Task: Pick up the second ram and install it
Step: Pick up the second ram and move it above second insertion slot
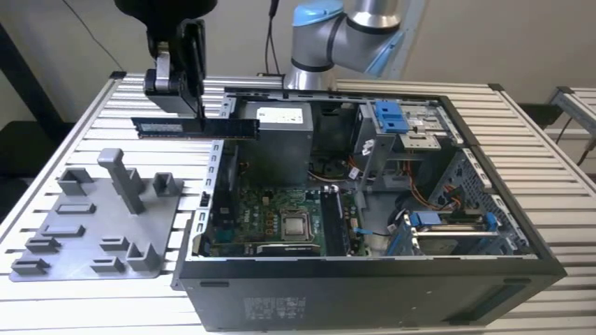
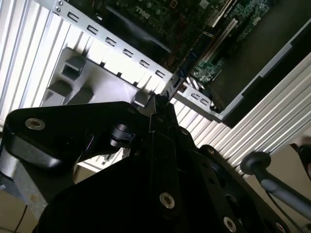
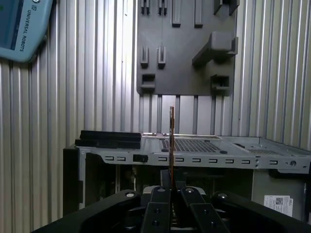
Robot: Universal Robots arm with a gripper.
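Gray holder plate [image 1: 88, 241] beside open computer case [image 1: 373, 286]; gripper [image 1: 191, 115] clamped mid-length on second ram [image 1: 228, 128], level above case wall.

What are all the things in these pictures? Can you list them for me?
second ram: one, dark green-black, held level in the air over the case's wall on the exterior view's left
computer case: one, black, open, on the table
motherboard: one, green, inside the case
holder plate: one, gray, with blocks, on the table at the exterior view's left of the case
table: one, pale slatted metal, under everything
robot arm: one, silver and blue, behind the case
gripper: one, black, shut on the second ram
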